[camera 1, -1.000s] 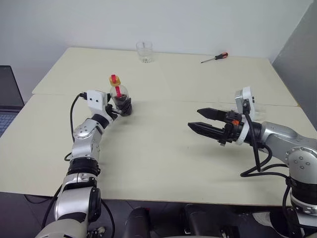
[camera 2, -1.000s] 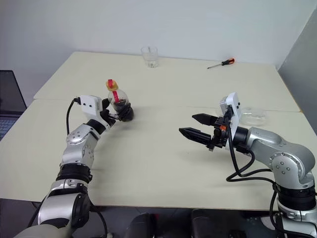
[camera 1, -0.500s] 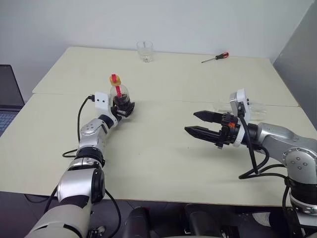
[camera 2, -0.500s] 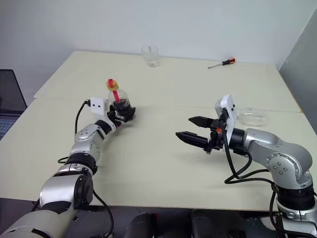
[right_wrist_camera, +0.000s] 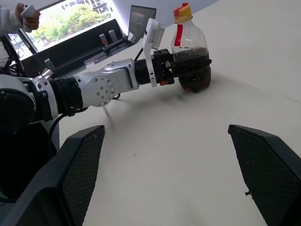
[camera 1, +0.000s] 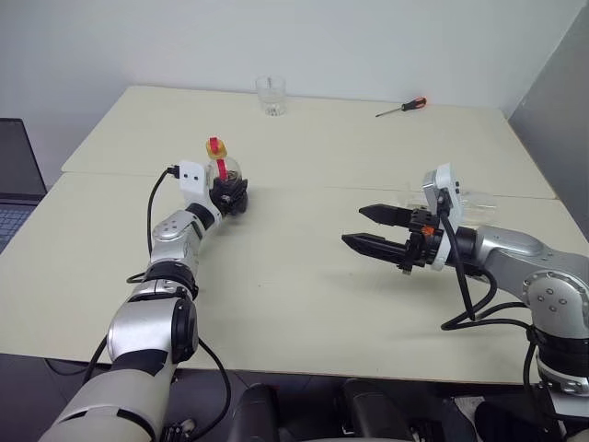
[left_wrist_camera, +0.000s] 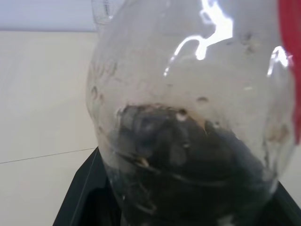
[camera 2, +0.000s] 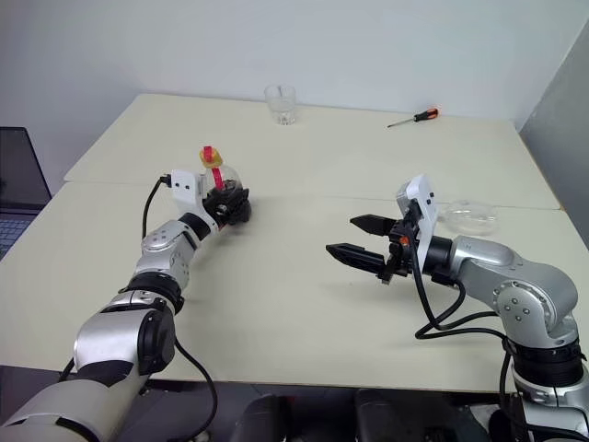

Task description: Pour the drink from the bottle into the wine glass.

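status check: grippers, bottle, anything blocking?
Left gripper closed around the bottle, upright on the table, cap on. Right gripper open, empty. Wine glass lying behind right arm. No obstruction.

- Even, soft light falls on the table (camera 1: 304,267); no hard shadows, only faint dark patches under the arms.
- The bottle (left_wrist_camera: 188,117) in the left wrist view sits so close that its near surface looks soft, with white glare streaks near its top.
- Behind the bottle in the right wrist view, a window (right_wrist_camera: 70,19) glows overexposed.
- The right gripper's fingers (right_wrist_camera: 80,174) loom large and stretched at that view's lower corners.
- Head views look sharp across the table.
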Controlling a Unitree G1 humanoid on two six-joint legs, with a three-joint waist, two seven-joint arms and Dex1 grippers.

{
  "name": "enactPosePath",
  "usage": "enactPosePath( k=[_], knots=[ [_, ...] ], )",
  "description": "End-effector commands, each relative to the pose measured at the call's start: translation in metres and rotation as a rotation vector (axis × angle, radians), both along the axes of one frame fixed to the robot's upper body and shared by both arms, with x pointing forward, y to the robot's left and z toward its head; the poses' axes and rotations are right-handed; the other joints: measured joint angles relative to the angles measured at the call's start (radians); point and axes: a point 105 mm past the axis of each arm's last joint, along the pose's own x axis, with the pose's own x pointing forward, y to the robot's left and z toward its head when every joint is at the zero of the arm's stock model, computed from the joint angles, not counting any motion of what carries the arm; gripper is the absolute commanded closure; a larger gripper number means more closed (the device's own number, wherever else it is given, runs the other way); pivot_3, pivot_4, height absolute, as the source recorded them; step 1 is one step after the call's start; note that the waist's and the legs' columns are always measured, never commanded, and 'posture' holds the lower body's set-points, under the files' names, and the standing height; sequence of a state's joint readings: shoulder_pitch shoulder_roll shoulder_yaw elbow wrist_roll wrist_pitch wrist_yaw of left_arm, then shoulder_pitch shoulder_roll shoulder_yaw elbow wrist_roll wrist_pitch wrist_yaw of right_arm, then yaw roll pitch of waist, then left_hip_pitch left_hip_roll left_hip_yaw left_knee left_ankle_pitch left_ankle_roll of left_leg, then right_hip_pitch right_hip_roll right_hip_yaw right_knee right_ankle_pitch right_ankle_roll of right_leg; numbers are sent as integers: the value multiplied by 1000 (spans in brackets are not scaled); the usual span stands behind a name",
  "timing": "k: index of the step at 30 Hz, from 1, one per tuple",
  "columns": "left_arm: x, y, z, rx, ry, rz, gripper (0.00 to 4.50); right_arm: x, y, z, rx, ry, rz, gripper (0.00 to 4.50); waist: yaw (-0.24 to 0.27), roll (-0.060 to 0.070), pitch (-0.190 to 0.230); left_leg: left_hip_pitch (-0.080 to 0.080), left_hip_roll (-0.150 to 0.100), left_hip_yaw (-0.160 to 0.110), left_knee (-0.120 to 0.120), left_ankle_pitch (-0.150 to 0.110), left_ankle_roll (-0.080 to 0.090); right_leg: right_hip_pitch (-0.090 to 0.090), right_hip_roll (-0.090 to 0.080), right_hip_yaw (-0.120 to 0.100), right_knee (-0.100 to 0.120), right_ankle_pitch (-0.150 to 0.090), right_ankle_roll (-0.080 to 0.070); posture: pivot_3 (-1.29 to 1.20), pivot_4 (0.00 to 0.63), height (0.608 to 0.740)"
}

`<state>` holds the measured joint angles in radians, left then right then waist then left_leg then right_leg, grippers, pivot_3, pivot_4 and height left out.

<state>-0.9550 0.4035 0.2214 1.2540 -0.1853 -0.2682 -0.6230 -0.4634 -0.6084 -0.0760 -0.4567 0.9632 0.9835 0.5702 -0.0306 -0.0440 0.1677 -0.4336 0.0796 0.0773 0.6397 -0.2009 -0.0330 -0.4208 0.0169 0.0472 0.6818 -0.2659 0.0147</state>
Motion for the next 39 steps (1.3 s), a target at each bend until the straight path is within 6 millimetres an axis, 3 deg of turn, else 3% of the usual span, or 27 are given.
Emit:
enactPosePath(
  k=[1,3,5,7,10,14,19,21,26,39],
  knots=[
    [4,-2,21,-5,-66,-10,2450,0,2,14,22,-82,-10,0,0,0,0,0,0,0,0,0,0,0,0,0,0,0,0,0,150,740],
    [4,0,23,-38,-65,-3,2482,5,2,21,14,-140,-47,0,0,0,0,0,0,0,0,0,0,0,0,0,0,0,0,0,150,740],
    [3,-1,24,-68,-73,-12,2519,24,3,39,39,-200,-152,0,-3,0,0,0,0,0,1,0,0,0,0,0,0,0,0,0,150,740],
    [0,-9,20,-41,-79,-58,2566,43,4,55,54,-225,-252,0,-4,1,0,0,0,0,1,0,0,-1,0,0,1,0,0,0,150,740],
    [-7,-23,15,43,-107,-122,2579,51,13,64,77,-220,-310,0,0,1,0,0,1,-1,1,0,0,-1,0,-1,1,0,0,0,150,740],
    [-21,-36,20,131,-200,-43,2586,39,33,55,63,-180,-259,0,3,1,0,-2,1,1,0,0,0,-1,-1,-1,0,0,-1,0,150,740],
    [-59,-78,12,145,-177,-95,2639,30,43,49,84,-180,-300,0,4,1,0,-3,3,2,1,0,-1,-1,-5,1,0,-2,2,0,150,740],
    [-70,-95,11,113,-138,-123,2661,36,42,36,30,-154,-377,0,5,1,0,-3,2,1,2,0,0,-1,-5,0,2,-2,2,0,150,740],
    [-76,-129,17,43,-107,-195,2662,36,50,27,1,-102,-384,0,2,1,0,-2,-1,0,5,1,2,1,-3,0,2,0,3,0,150,740],
    [-82,-149,11,84,-101,-248,2683,40,66,34,16,-78,-373,0,-1,1,0,-2,0,-5,2,1,2,1,-1,-3,2,1,1,0,150,740]
  ],
)
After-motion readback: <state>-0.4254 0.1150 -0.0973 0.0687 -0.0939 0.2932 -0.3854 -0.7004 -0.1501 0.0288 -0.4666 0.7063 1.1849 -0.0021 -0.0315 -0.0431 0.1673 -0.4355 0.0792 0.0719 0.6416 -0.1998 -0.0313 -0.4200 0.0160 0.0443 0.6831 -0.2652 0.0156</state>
